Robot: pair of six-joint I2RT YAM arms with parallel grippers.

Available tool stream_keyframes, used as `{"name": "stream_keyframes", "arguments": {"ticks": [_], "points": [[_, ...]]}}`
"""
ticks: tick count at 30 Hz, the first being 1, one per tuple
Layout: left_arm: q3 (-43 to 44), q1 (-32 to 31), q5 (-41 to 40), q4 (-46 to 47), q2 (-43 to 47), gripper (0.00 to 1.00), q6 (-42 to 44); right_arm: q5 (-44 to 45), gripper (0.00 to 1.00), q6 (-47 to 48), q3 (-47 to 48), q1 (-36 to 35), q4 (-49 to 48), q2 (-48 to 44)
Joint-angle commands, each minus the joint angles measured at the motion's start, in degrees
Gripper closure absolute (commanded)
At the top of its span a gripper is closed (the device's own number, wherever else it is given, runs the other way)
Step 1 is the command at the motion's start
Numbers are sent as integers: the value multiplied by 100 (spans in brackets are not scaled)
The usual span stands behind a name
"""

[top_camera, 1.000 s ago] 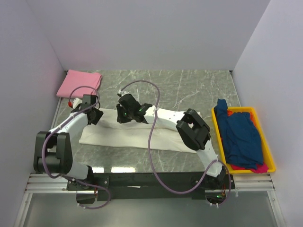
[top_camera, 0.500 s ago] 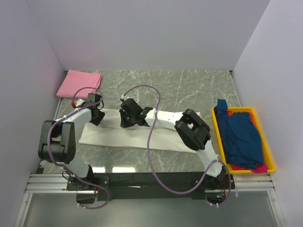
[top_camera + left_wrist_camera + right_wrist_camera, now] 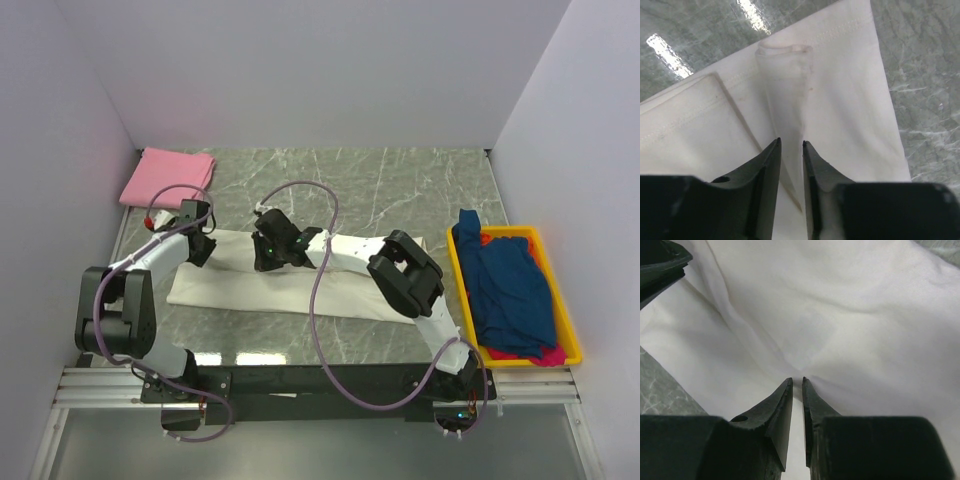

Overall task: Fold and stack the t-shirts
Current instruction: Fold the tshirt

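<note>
A cream-white t-shirt (image 3: 240,285) lies as a long folded strip across the middle of the marble table. At its left end, my left gripper (image 3: 199,243) (image 3: 791,142) is partly open around a raised ridge of the white cloth (image 3: 785,75). My right gripper (image 3: 266,254) (image 3: 797,379) is shut on a pinch of the same shirt (image 3: 840,315) a little further right, with creases running out from its tips. A folded pink t-shirt (image 3: 167,173) rests at the far left corner. Dark blue (image 3: 512,285) and magenta (image 3: 545,354) t-shirts lie heaped in the bin.
The yellow plastic bin (image 3: 566,318) stands along the right wall. White walls close off the back and both sides. The right arm reaches over the right half of the white shirt. Bare marble (image 3: 400,185) shows behind the shirt.
The right gripper has come slightly nearer on the shirt. The left arm's elbow swung in and back while its gripper stayed at the shirt's left end, jaws narrowing on the fold.
</note>
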State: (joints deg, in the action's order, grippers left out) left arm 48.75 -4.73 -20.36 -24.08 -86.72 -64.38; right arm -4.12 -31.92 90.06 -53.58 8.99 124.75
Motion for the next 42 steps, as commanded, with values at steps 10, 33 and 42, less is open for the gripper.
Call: {"name": "stream_keyframes", "arguments": {"ticks": [10, 33, 42], "points": [[1118, -107, -820, -642, -556, 61, 488, 236, 80, -60, 37, 111, -127, -258], [2042, -37, -1251, -1530, -1726, 62, 1480, -264, 81, -244, -278, 524, -249, -284], [2112, -1, -1269, -1714, -1849, 69, 1551, -388, 82, -288, -419, 559, -381, -372]]}}
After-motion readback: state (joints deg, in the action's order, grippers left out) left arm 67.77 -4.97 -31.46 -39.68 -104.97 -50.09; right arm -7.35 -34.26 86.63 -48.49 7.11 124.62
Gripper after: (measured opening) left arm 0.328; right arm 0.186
